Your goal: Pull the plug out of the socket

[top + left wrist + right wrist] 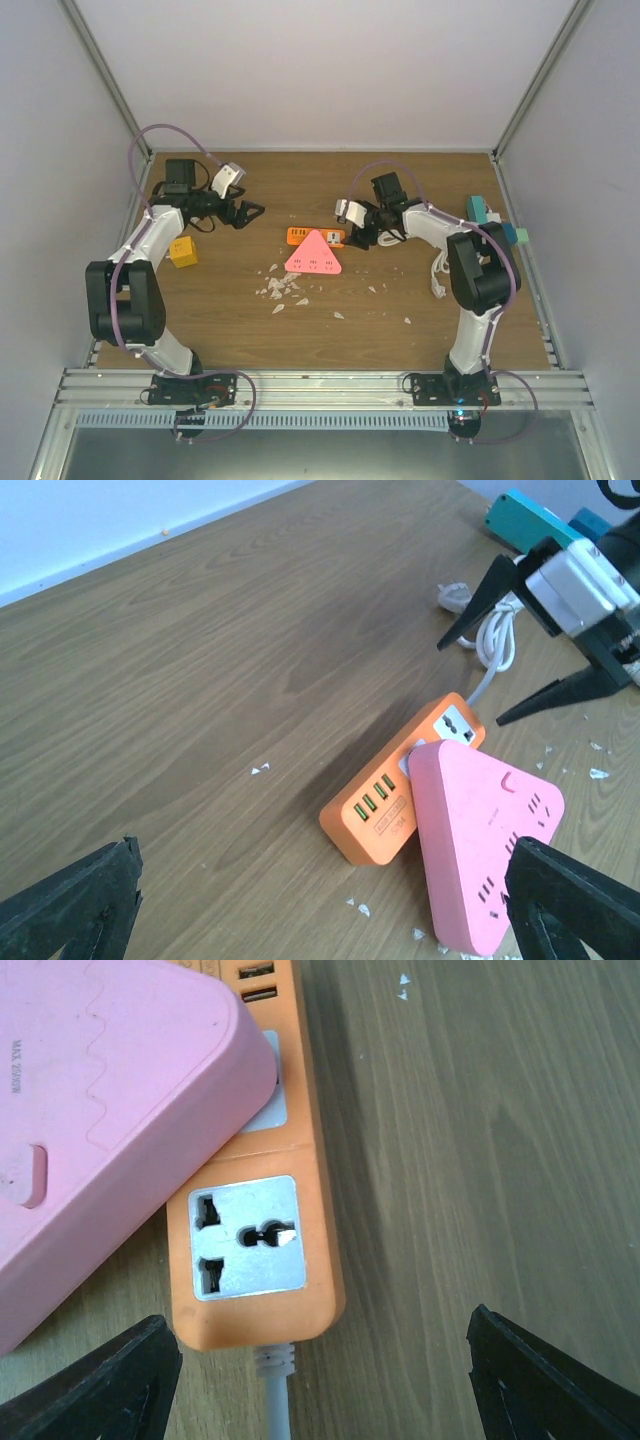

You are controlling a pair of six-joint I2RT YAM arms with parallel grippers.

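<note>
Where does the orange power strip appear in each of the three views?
Top external: the orange power strip lies near the centre, showing just behind the pink triangular adapter.
Left wrist: the orange power strip is lower centre-right, its middle under the pink triangular adapter.
Right wrist: the orange power strip runs from the top edge down the centre.
Shared landmark: the pink triangular adapter overlapping it.

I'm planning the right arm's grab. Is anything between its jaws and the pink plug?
Nothing visible. The right gripper hovers, jaws apart, over the cable end of the orange socket strip; the pink plug sits uncovered just beside it.
</note>
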